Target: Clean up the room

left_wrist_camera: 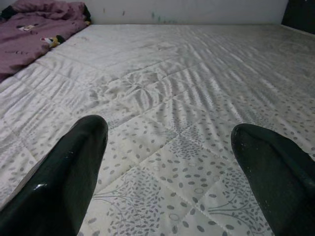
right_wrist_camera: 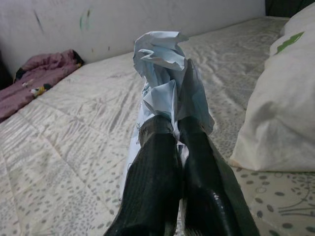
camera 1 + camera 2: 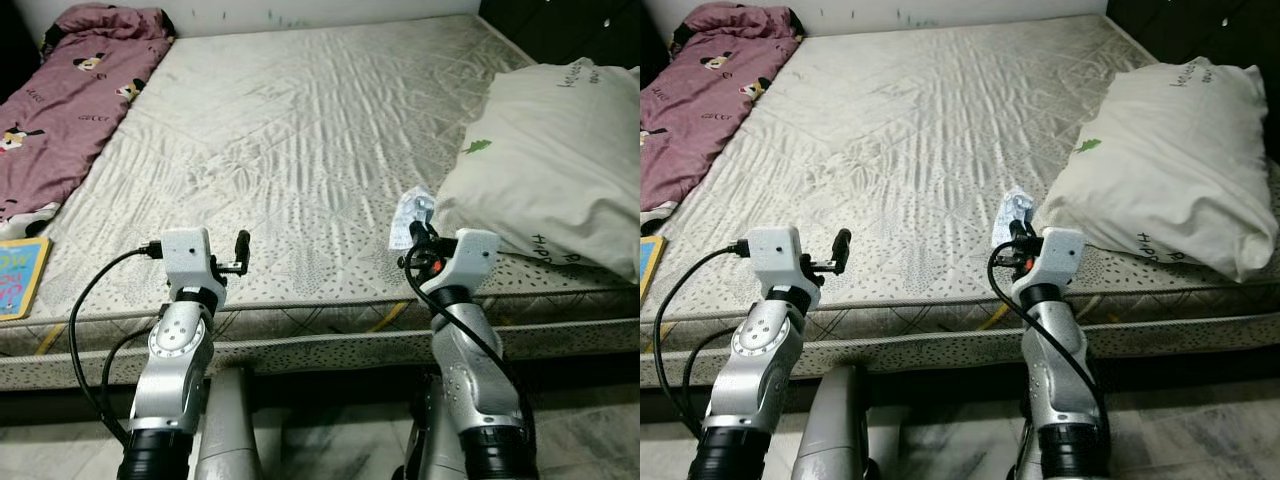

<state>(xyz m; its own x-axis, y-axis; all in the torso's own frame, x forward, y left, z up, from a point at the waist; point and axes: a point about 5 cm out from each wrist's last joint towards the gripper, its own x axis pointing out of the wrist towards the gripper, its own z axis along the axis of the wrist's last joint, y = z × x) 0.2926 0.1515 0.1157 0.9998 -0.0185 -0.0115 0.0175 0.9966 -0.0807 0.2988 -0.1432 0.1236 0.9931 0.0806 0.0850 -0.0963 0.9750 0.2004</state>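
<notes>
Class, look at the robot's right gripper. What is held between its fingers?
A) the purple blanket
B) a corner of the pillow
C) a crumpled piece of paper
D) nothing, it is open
C: the right gripper has its fingers shut on a crumpled piece of paper, held over the mattress beside the pillow.

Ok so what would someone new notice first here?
Probably the crumpled paper pinched in the right hand, held above the mattress edge beside the big white pillow. The left hand hovers open over the near edge, and a purple blanket lies along the mattress's left side.
</notes>
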